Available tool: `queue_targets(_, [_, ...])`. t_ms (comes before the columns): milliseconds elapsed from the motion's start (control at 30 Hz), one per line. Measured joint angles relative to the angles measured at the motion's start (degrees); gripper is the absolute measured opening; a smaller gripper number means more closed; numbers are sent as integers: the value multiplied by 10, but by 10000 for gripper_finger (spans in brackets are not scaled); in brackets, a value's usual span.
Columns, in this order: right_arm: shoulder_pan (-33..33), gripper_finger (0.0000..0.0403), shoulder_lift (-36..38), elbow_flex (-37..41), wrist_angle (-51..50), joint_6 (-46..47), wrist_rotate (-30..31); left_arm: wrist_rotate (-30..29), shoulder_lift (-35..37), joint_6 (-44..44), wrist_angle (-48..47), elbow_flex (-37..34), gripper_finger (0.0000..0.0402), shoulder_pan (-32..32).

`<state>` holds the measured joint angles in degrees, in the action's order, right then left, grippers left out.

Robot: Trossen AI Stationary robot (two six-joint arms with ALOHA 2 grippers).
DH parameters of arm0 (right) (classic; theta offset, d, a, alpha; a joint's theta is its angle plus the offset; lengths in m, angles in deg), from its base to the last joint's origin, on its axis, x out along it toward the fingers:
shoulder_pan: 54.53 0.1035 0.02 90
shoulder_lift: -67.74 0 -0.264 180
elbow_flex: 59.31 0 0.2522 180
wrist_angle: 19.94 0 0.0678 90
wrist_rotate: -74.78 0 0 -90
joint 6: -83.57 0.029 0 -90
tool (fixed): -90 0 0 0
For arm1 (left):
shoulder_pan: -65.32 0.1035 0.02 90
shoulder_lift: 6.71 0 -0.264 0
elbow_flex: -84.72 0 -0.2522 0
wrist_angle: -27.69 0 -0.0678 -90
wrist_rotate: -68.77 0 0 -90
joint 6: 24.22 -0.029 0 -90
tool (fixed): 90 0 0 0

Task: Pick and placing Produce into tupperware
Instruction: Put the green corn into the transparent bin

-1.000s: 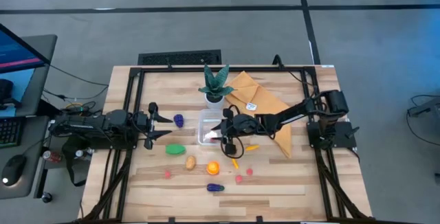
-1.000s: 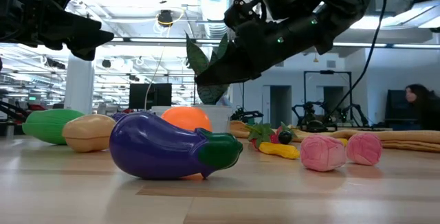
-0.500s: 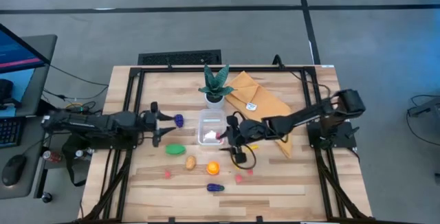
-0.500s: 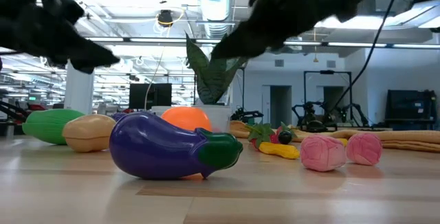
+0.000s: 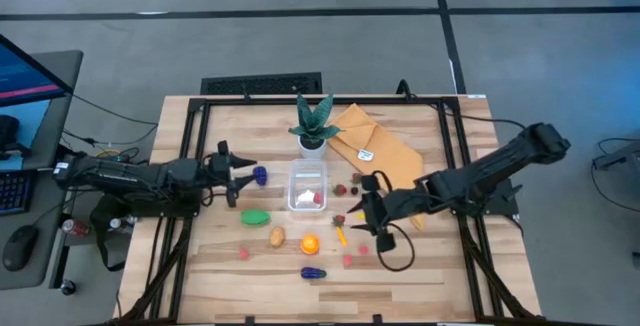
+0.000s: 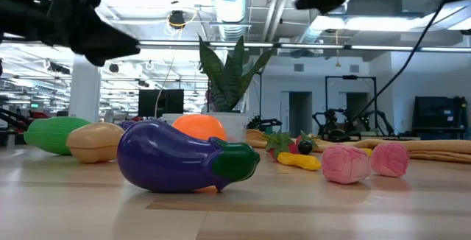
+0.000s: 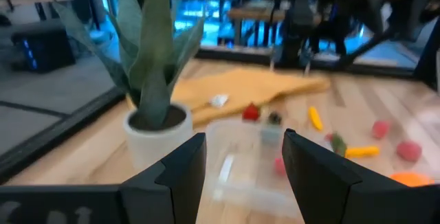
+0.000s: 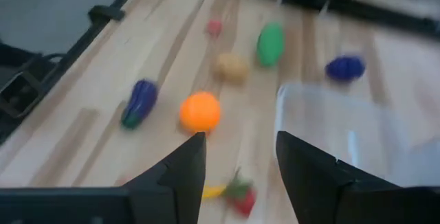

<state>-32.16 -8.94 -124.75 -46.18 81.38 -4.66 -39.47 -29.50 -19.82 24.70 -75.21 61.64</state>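
Low in the frame, loose produce (image 5: 310, 245) lies scattered on the wooden table (image 5: 420, 266). Just above it, right of centre, the right gripper (image 5: 358, 213) has drawn back from the tupperware (image 5: 306, 186) with its jaws apart and empty; a pink piece now sits inside, so one item looks delivered. At left, the left gripper (image 5: 241, 173) hovers, jaws parted, empty.
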Motion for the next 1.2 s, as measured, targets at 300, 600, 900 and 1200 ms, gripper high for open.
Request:
queue_targets(300, [78, 149, 22, 0, -195, 215, 69, 148, -1, 37, -106, 0, 182, -1])
queue_targets(600, [158, 130, 19, 0, -178, 227, 188, 212, -1, 33, -202, 1, 182, -49])
queue_targets(900, [155, 123, 19, 0, -151, 228, 212, 172, -1, 75, -235, 3, 182, -94])
queue_targets(1200, [130, 123, -1, 0, -141, 224, 211, 141, -15, 115, -258, 3, 212, -124])
